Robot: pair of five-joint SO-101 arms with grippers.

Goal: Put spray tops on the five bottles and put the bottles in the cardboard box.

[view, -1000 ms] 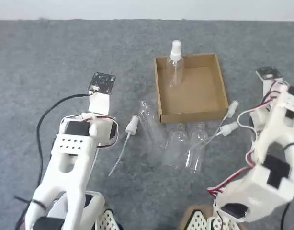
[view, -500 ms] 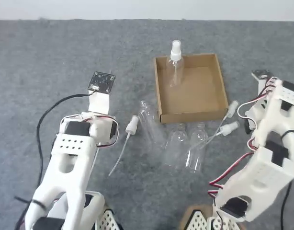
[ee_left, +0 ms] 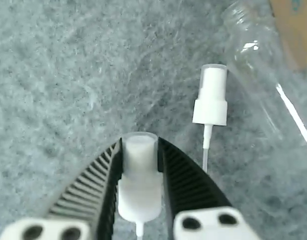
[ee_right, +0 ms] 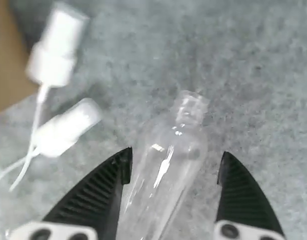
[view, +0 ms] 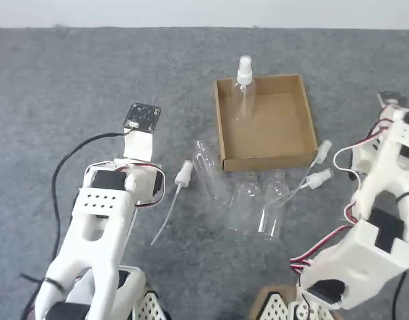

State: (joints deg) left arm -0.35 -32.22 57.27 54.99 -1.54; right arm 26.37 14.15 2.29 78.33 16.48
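My right gripper is part open. A bare bottle lies on the worktop between its jaws, neck pointing straight away from it. My left gripper squeezes a spray top tight.

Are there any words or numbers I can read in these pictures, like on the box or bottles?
No text can be read here.
cardboard box: something small and blue printed on it in the left wrist view, too blurred to read.
bottles and spray tops: plain, no labels.
circuit board on an arm: marks too small to read.
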